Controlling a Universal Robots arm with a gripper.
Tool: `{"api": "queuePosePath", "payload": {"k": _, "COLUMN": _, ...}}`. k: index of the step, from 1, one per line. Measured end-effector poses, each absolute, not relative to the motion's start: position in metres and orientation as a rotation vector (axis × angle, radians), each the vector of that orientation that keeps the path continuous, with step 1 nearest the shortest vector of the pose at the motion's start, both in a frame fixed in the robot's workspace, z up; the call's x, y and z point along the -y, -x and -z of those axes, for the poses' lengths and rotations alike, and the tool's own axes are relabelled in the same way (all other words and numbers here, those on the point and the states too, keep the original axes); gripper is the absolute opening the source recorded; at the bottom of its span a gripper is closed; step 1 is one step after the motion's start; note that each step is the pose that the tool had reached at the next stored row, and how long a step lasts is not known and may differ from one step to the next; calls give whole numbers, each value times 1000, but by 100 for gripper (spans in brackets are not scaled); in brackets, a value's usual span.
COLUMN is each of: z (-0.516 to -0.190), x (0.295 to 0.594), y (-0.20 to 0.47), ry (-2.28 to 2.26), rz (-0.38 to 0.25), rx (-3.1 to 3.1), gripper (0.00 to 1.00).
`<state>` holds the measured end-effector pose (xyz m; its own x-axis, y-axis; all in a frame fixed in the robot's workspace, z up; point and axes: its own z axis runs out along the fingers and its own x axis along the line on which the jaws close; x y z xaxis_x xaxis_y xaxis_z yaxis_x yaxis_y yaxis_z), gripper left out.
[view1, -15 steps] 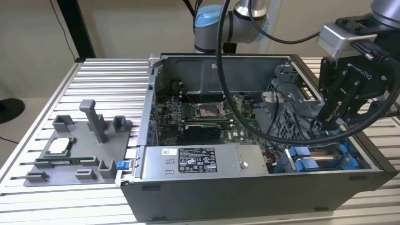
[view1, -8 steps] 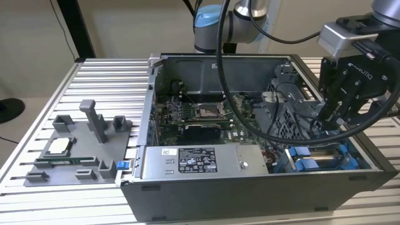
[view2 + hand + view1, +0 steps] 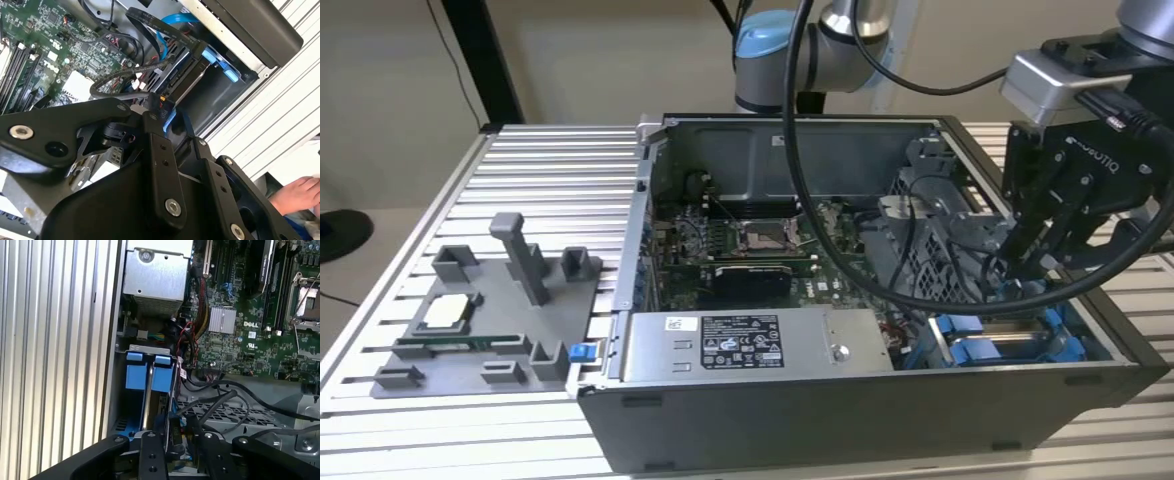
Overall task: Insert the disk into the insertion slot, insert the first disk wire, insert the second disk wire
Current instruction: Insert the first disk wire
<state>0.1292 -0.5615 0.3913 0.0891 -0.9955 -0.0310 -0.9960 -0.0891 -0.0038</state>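
Gripper [image 3: 1023, 270]: low on the exterior view's right, reaching down into the computer case [image 3: 854, 420] to get at the disk's end.
Jaws: nearly closed; they seem to pinch a black wire plug [image 3: 165, 106].
Wire plug: just beside the disk [image 3: 192, 84], held close to go in.
Disk: sitting in the slot [image 3: 147, 348], with its blue frame showing.
Circuit board [image 3: 747, 250]: farther back.

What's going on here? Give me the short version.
The arm's gripper is down inside the open computer case, at the insertion slot with blue tabs. The blue-framed disk looks already seated there. A black wire connector sits at the gripper's tip beside the disk; whether it is plugged in cannot be told. A person's hand rests outside the case.
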Motion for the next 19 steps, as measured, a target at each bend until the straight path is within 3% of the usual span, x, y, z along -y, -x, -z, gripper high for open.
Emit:
{"api": "queuePosePath", "payload": {"k": 1, "z": -391, "x": 561, "y": -129, "ry": 2301, "rz": -32, "rx": -2104, "gripper": 100}}
{"api": "queuePosePath", "payload": {"k": 2, "z": -391, "x": 561, "y": -129, "ry": 2301, "rz": -32, "rx": -2104, "gripper": 0}}
{"api": "queuePosePath", "payload": {"k": 19, "z": -391, "x": 562, "y": -129, "ry": 2301, "rz": -32, "rx": -2104, "gripper": 0}}
